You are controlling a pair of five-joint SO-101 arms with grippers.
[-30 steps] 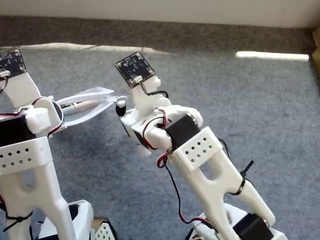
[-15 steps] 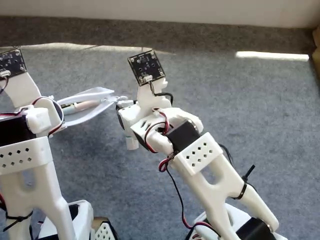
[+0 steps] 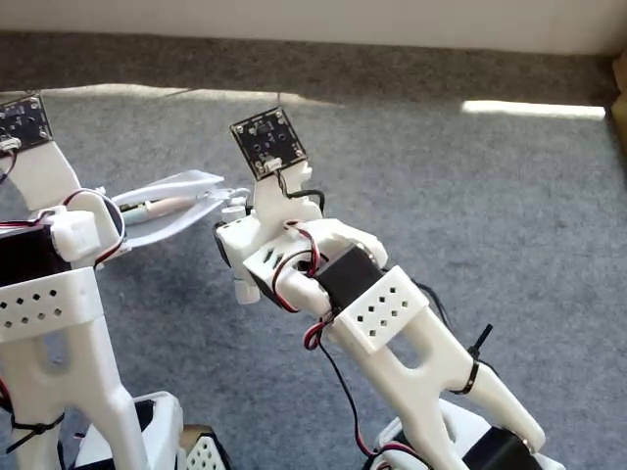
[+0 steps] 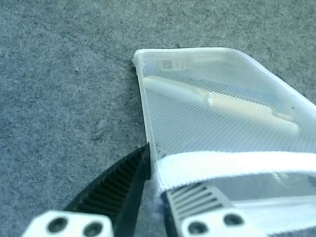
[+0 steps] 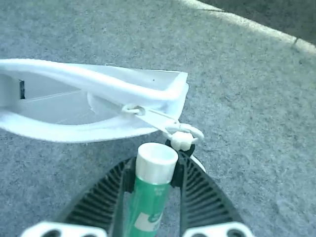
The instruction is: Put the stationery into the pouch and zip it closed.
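Grey carpet point(image 3: 470, 196) lies under it all. The pouch point(image 5: 74, 113), a see-through white mesh, has its mouth gaping upward. The left gripper point(image 4: 157, 170) is clamped on the pouch's zip band at one end. The right gripper point(image 5: 154, 163), just outside the mouth, is closed round a green glue stick point(image 5: 150, 192) with its white cap aimed inward.

I'd worry about the zip pull point(image 5: 181, 138). It dangles on its cord right in front of the cap, between stick and opening. A straight push could snag the cord, or shove the soft pouch back instead of entering it. The mouth looks narrow too, so the cap may catch the lip. With the pouch pinched at one end only, it might fold or twist.

A pen point(image 4: 222, 101) lies inside the pouch already, taking some room.
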